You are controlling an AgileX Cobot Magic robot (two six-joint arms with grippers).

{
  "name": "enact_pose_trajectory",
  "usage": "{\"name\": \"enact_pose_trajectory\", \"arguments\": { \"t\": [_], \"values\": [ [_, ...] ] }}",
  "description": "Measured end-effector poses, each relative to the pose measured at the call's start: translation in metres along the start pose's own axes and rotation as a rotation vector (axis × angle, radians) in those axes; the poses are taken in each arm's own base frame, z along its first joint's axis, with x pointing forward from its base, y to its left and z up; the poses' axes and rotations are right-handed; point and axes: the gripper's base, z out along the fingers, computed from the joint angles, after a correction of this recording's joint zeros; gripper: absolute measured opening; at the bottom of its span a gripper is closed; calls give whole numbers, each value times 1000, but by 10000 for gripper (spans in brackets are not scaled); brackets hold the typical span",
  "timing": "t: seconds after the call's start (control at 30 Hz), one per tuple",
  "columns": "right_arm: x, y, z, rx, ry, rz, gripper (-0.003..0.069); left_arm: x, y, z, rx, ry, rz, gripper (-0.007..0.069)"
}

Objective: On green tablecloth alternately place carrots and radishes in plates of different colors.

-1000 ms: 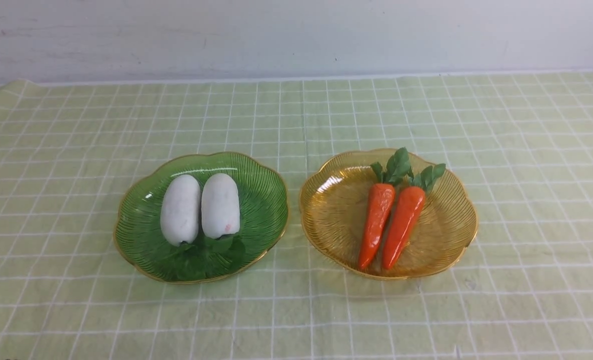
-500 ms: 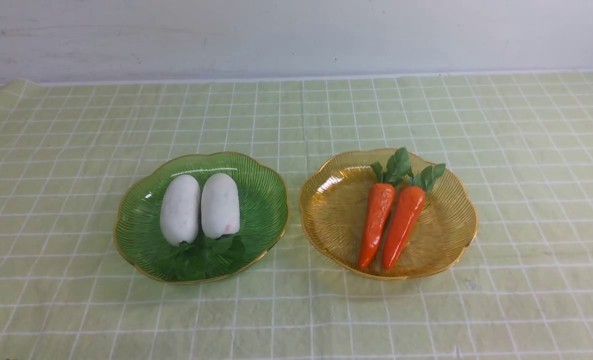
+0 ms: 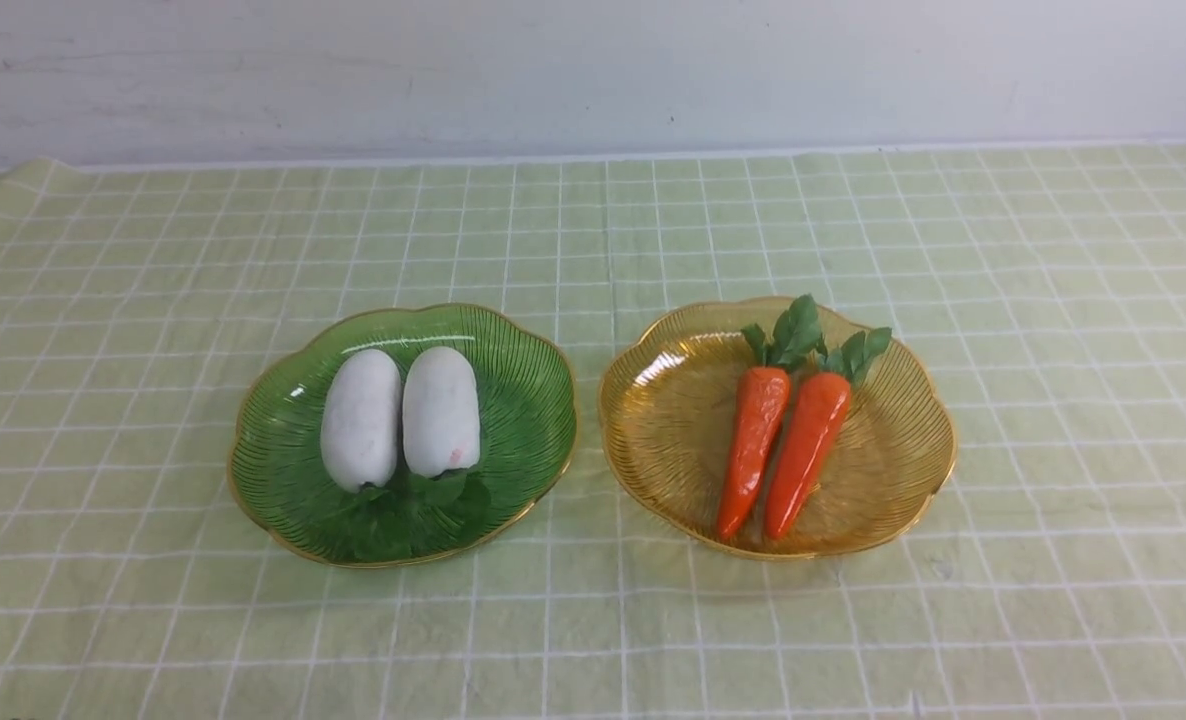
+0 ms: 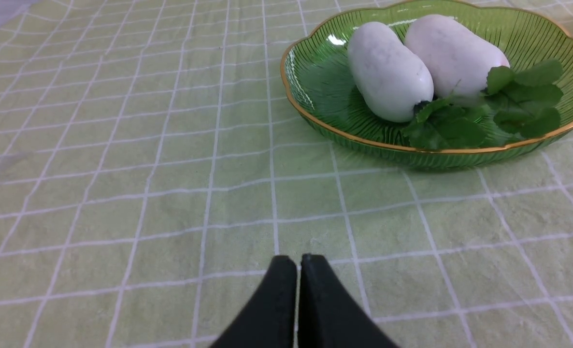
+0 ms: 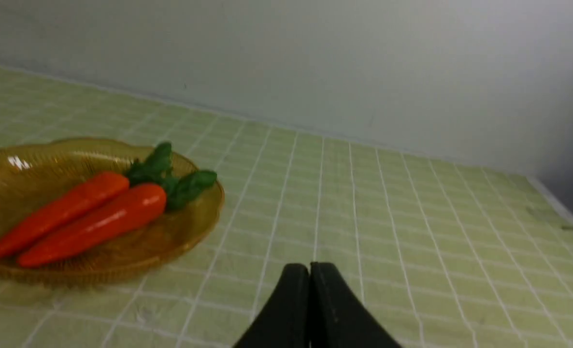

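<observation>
While neither arm shows in the front view, two plates sit side by side on the green tablecloth [image 3: 593,230], which covers the counter up to a pale wall [image 3: 593,70]. On the robot's left is the green plate [image 3: 283,470], translucent, ribbed and gold-rimmed. Two white radishes lie in it, the left radish [image 3: 360,418] and the right radish [image 3: 440,410], parallel and touching along their sides, rounded ends pointing away from the robot and dark leafy tufts toward it. On the robot's right, just beside the green plate, is the amber plate [image 3: 673,420]. Two orange carrots lie in it, the left carrot [image 3: 751,447] and the right carrot [image 3: 804,451], close together, tips toward the robot and green tops toward the wall.

From the left wrist view, the left end effector [image 4: 298,263] hangs over bare cloth, near the green plate, its two black fingers pressed together with nothing between them. From the right wrist view, the right end effector [image 5: 309,270] is likewise closed and empty, over bare cloth beside the amber plate.
</observation>
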Motion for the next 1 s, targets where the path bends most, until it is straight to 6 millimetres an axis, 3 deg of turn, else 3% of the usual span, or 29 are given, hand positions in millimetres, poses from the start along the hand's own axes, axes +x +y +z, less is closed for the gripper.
{"name": "enact_pose_trajectory", "arguments": {
  "t": [0.07,0.33,1.0],
  "values": [
    [22,4,5,2,91,57,-14,0,0,0,0,1,0,-8],
    [22,3,6,14,63,145,-14,0,0,0,1,1,-1,-8],
    [22,3,6,14,63,148,-14,0,0,0,1,1,-2,-8]
  ]
}}
